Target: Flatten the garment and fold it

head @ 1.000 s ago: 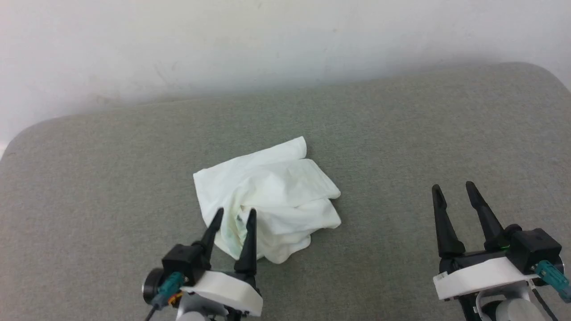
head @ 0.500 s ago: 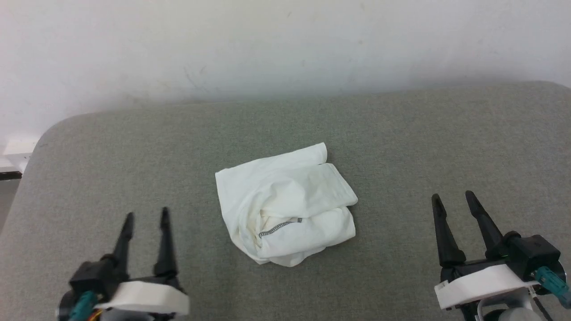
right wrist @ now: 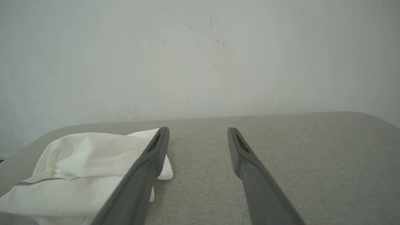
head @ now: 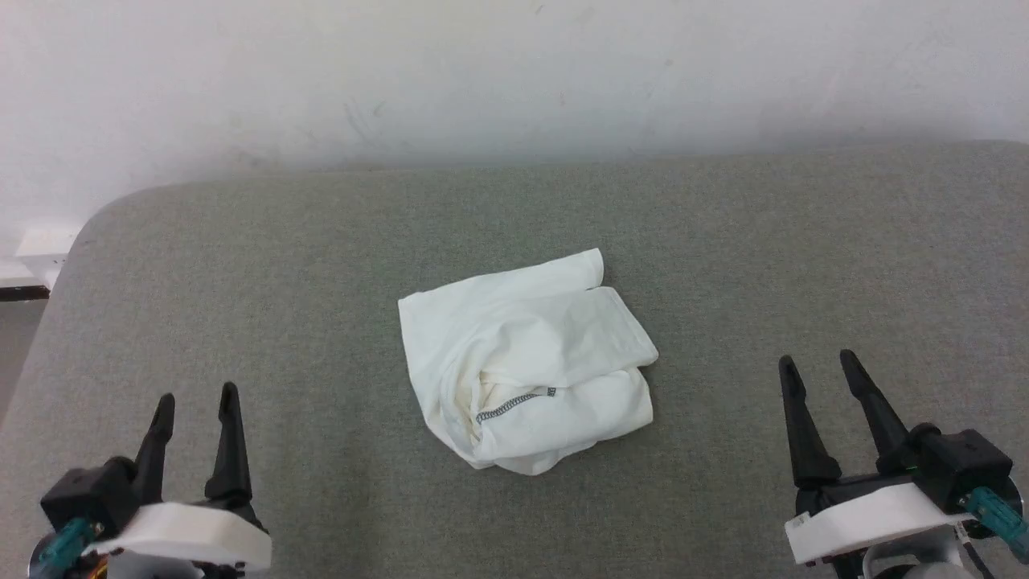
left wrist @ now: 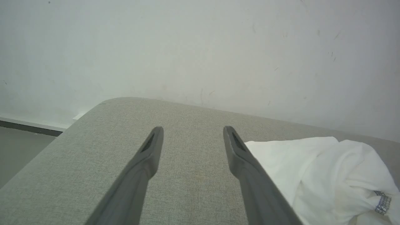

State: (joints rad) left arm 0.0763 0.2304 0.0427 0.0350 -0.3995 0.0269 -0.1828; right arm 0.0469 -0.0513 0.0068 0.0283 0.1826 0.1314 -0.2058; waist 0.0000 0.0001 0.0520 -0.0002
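Note:
The garment [head: 526, 358] is a white bundle folded into a rough square in the middle of the grey padded table [head: 723, 241], with a short line of dark zigzag stitching showing near its front. My left gripper [head: 197, 394] stands open at the lower left, well clear of the cloth. At the lower right my right gripper [head: 818, 360] is open too, with nothing between its fingers. In the left wrist view the garment [left wrist: 322, 168] lies to the right of the open left gripper [left wrist: 192, 129]. In the right wrist view the garment [right wrist: 84, 165] lies left of the open right gripper [right wrist: 198, 129].
A white wall [head: 514, 72] runs along the far edge of the table. The table's rounded left corner [head: 104, 213] drops off to the floor, where a small white box [head: 44, 241] sits by the wall.
My left gripper has drawn back from the garment's front edge to the lower left, uncovering the stitched seam. The camera has shifted a little. The right gripper has held still.

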